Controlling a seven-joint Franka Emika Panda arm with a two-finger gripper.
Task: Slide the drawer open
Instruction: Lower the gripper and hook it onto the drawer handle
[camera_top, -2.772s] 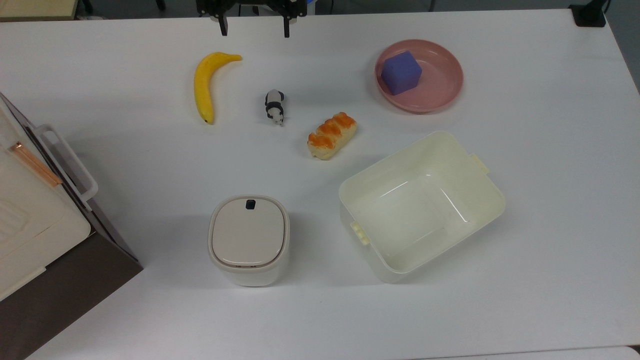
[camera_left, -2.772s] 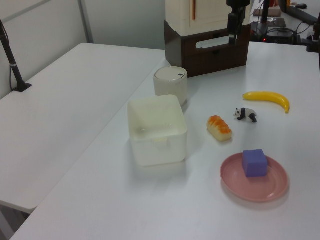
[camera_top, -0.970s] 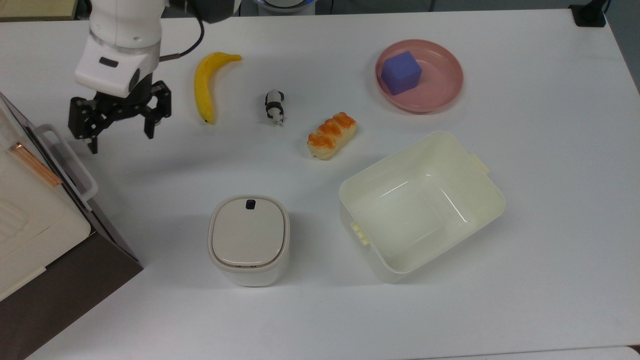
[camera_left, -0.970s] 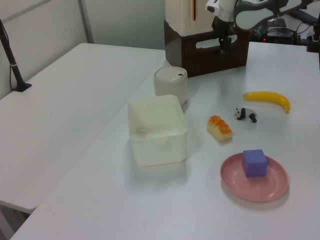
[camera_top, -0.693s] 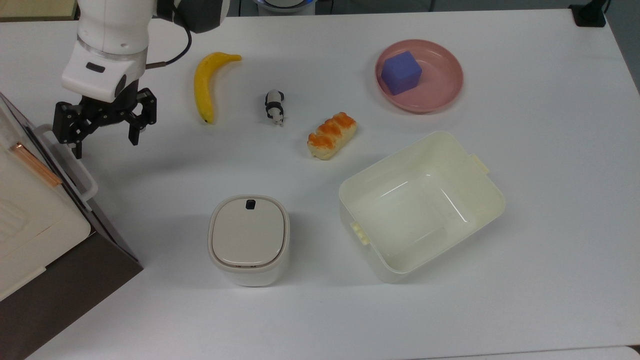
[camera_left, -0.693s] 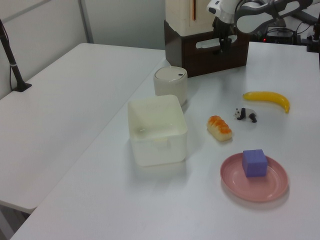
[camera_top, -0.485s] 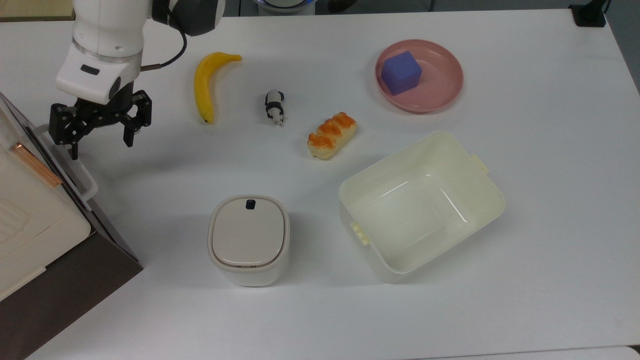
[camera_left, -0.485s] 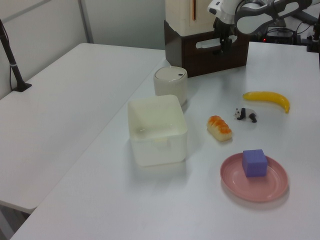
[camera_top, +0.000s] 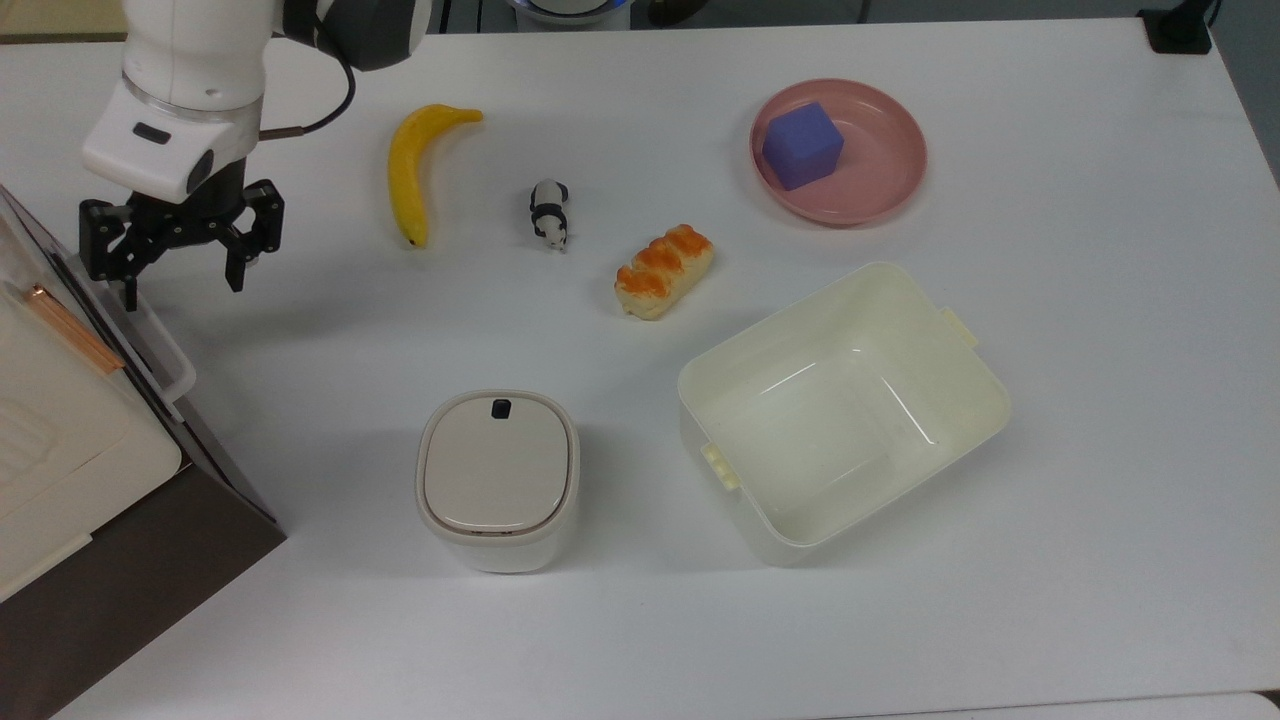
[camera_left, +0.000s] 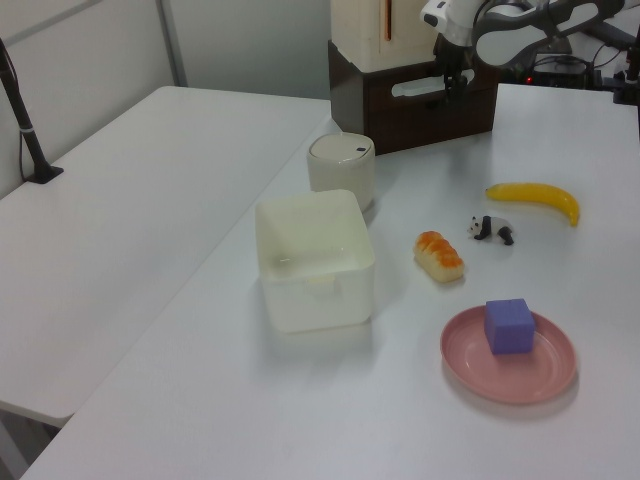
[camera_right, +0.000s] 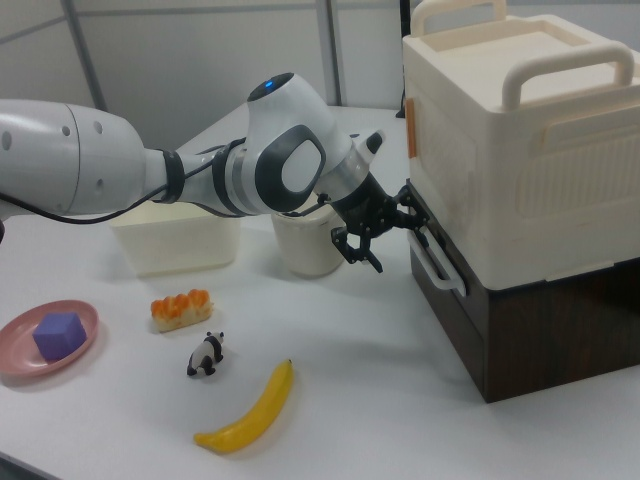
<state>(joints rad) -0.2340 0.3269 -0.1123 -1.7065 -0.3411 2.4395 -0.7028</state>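
Note:
The drawer (camera_right: 447, 308) has a dark brown front and a white bar handle (camera_top: 150, 335). It sits pushed in, in the brown cabinet at the top view's left edge. My gripper (camera_top: 180, 290) is open at the far end of the handle. One finger (camera_top: 125, 290) is over the handle's end and the other (camera_top: 237, 275) is over the table. In the right view the gripper (camera_right: 388, 243) is just in front of the handle (camera_right: 436, 262), one fingertip close to the bar. In the left view the gripper (camera_left: 455, 82) overlaps the handle (camera_left: 420, 87).
A cream storage box (camera_right: 520, 130) sits on the cabinet. On the table are a banana (camera_top: 408, 170), a toy panda (camera_top: 549, 213), a bread roll (camera_top: 664, 270), a pink plate (camera_top: 885, 185) with a purple cube (camera_top: 801, 146), a cream tub (camera_top: 850, 400) and a white lidded bin (camera_top: 498, 478).
The arm came in from the top view's top edge and moved toward the top view's left, open, until its finger reached the handle's end. The drawer has not moved.

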